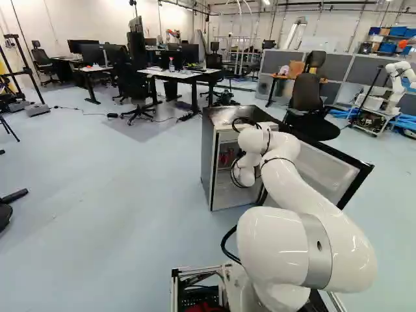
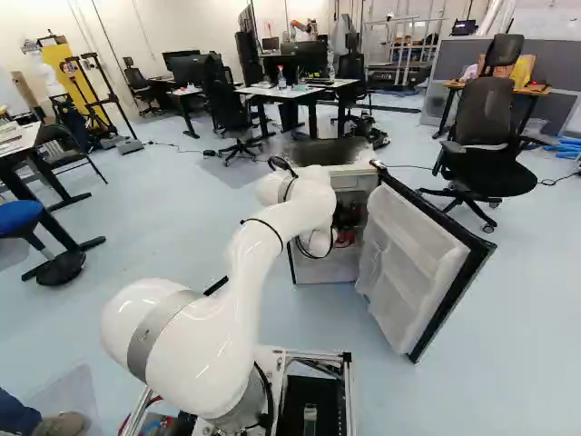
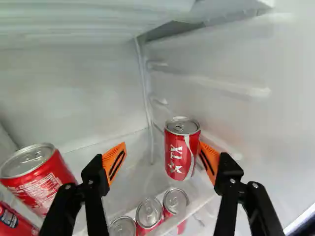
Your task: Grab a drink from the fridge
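The open fridge (image 1: 207, 159) has the arm's wrist at its opening; the gripper's fingers are hidden in both base views. In the wrist view the gripper (image 3: 162, 160) is inside, standing open. An upright red drink can (image 3: 181, 150) is ahead of its fingers, near one orange pad (image 3: 210, 160) and away from the other; contact cannot be told. A large red can (image 3: 37, 179) stands outside the opposite finger, with part of another can (image 3: 12, 221) beside it. Several can tops, one of them a silver lid (image 3: 149, 213), show lower down between the fingers.
The fridge door (image 2: 413, 263) stands wide open on the right. Fridge side wall (image 3: 221, 64) rises close beside the upright can. Office chairs (image 2: 490, 150) and desks (image 2: 300, 91) stand beyond. Another robot (image 1: 398, 81) is at the far right.
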